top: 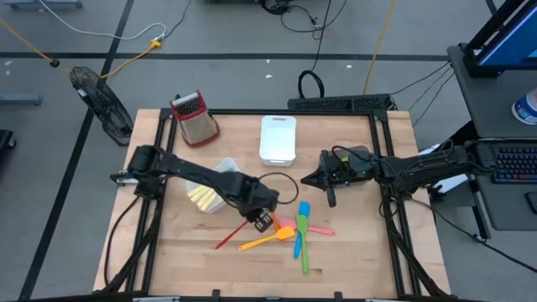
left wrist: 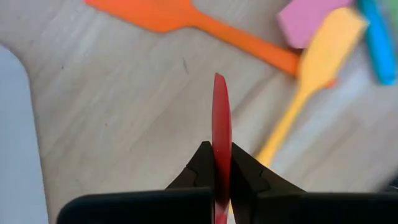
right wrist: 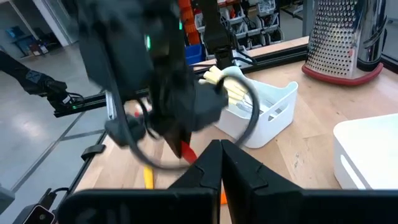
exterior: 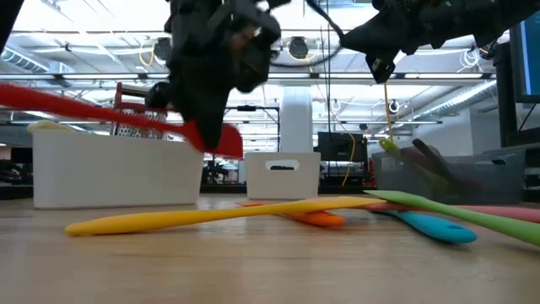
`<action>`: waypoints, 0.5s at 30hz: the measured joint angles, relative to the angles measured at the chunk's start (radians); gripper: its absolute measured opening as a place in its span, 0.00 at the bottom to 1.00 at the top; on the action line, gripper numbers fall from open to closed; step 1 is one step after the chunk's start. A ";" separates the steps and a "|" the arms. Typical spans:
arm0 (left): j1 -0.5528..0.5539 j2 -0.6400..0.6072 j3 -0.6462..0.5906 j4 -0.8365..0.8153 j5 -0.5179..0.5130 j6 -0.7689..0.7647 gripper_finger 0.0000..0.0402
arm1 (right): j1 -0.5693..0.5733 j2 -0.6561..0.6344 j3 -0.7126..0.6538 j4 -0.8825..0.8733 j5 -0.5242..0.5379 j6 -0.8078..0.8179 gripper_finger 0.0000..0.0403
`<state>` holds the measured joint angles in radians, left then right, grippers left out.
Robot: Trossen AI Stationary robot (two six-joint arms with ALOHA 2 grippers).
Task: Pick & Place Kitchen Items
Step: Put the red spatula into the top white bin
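A pale wooden counter (top: 201,252) framed in black rail stands in an open workshop with cables trailing across the grey floor. The left gripper (top: 263,220), fingers pinched flat on the red utensil (top: 228,237), holds it lifted and slanting above the counter, next to the scattered pile: an orange spatula (left wrist: 186,18), a yellow one (top: 267,241), a pink one (left wrist: 305,18), a blue one (top: 299,226) and a green one (top: 302,243). The right gripper (top: 327,178) hangs over the counter's right half with its fingers drawn together and nothing between them.

The grip looks the main worry. The fingers clamp the thin red blade edge-on, with most of the handle trailing to one side, so the utensil could pivot or slide out during a quick swing. That long trailing handle might also clip the wall of the near white bin (top: 220,180), which already holds cream-coloured pieces (top: 201,197). A low carry could drag it through the loose spatulas and scatter them.

Open room lies toward the front of the counter and its left half. The near bin sits just behind the left arm, a second white bin (top: 278,138) farther back, and the metal grater (top: 195,117) at the far left corner. The right arm reaches close to the pile, narrowing the room on that side.
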<state>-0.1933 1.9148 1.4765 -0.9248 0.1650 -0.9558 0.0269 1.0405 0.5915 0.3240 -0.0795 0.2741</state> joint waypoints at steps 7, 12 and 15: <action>0.062 -0.133 0.001 0.007 0.002 -0.051 0.02 | 0.000 0.000 0.000 0.000 -0.003 -0.009 0.00; 0.136 -0.218 0.002 0.044 -0.002 -0.081 0.02 | 0.006 0.000 0.000 0.000 -0.003 -0.079 0.00; 0.182 -0.244 0.002 0.110 0.018 -0.096 0.02 | 0.021 0.000 0.000 0.001 -0.003 -0.123 0.00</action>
<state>-0.0110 1.6710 1.4787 -0.8152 0.1826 -1.0523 0.0474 1.0401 0.5913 0.3250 -0.0828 0.1513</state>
